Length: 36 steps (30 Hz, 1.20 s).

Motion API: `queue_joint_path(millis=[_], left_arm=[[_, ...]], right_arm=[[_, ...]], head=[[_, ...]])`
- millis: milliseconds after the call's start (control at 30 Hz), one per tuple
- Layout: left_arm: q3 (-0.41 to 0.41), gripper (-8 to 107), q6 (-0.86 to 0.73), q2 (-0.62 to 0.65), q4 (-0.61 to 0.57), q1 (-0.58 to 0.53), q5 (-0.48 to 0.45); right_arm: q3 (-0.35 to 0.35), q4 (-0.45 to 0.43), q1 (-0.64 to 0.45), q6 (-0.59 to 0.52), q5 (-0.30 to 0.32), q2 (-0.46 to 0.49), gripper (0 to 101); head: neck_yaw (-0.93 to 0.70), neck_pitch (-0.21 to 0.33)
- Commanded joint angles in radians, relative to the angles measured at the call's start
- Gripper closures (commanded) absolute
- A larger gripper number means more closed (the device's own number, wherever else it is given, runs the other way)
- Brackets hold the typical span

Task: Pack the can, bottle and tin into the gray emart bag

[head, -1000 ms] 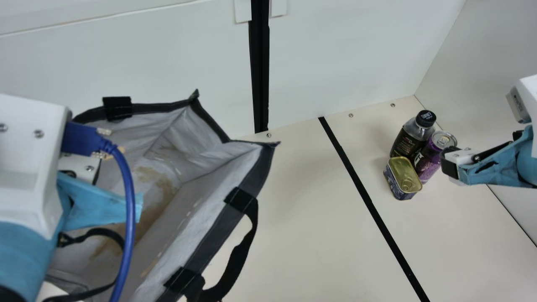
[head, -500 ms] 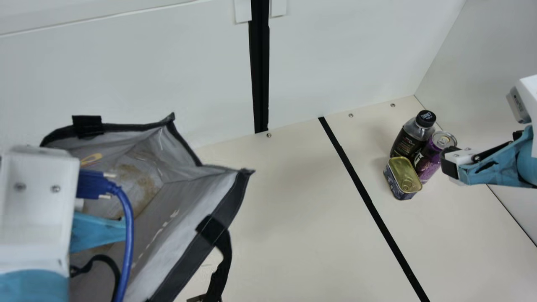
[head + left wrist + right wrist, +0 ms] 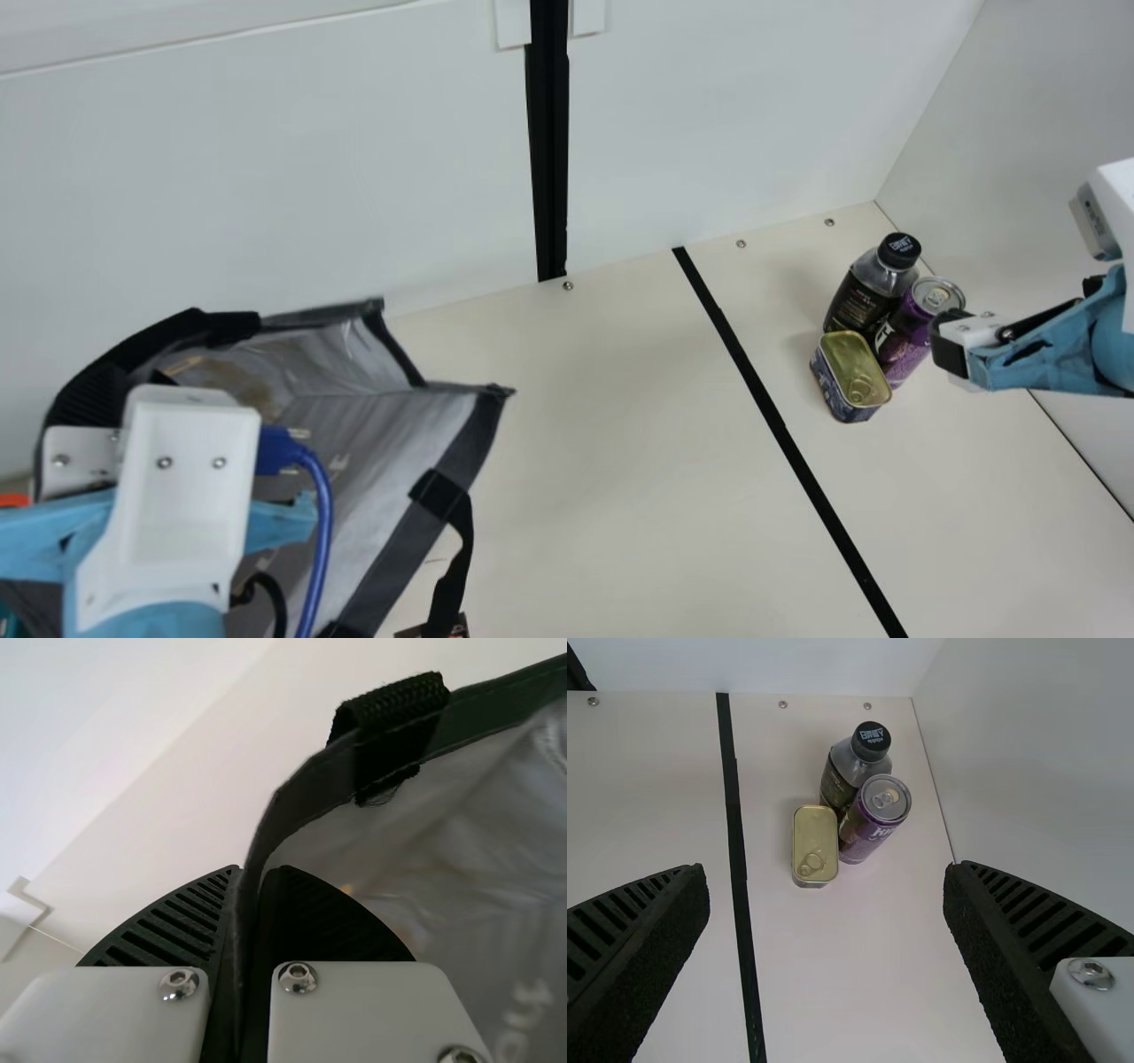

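At the left of the main view my left gripper (image 3: 84, 416) is at the rim of the gray bag (image 3: 403, 523). In the left wrist view, the gripper (image 3: 252, 895) has its fingers closed on the dark rim of the bag (image 3: 306, 797). The bag is tipped to one side, partly hidden by the arm. My right gripper (image 3: 950, 344) is high above the table; the right wrist view shows the gripper (image 3: 826, 877) wide open, nothing between its fingers. The black-capped bottle (image 3: 864, 297), the can and the gold-lidded tin (image 3: 852, 368) stand close together.
A black tape line (image 3: 780, 425) runs along the table (image 3: 620, 461) between bag and items. White walls (image 3: 726, 115) rise at the back and right. The bag's strap (image 3: 456, 549) hangs over its side, with a small dark object (image 3: 459, 627) below.
The bag has shifted left and towards the near edge. My left gripper has moved down, still closed on its rim. The right arm and the three items have stayed still.
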<state>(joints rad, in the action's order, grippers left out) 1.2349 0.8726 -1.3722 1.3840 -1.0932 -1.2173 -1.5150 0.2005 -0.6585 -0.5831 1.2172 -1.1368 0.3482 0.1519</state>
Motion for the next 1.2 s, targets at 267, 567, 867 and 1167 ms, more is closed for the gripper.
queue_joint_path(millis=[267,567,867,1167], left_arm=[[-0.036,89,0.04,-0.019,-0.109,-0.038,-0.003],[-0.01,89,0.06,-0.033,-0.302,-0.063,-0.003],[0.05,89,0.063,-0.036,-0.513,-0.06,-0.003],[0.089,89,0.035,-0.038,-0.679,-0.001,0.051]], right_arm=[[0.0,0.0,0.0,0.0,0.0,0.0,10],[0.0,0.0,0.0,0.0,0.0,0.0,10],[0.0,0.0,0.0,0.0,0.0,0.0,10],[0.0,0.0,0.0,0.0,0.0,0.0,10]], head=[[0.001,0.023],[0.001,0.023],[0.001,0.023],[0.001,0.023]])
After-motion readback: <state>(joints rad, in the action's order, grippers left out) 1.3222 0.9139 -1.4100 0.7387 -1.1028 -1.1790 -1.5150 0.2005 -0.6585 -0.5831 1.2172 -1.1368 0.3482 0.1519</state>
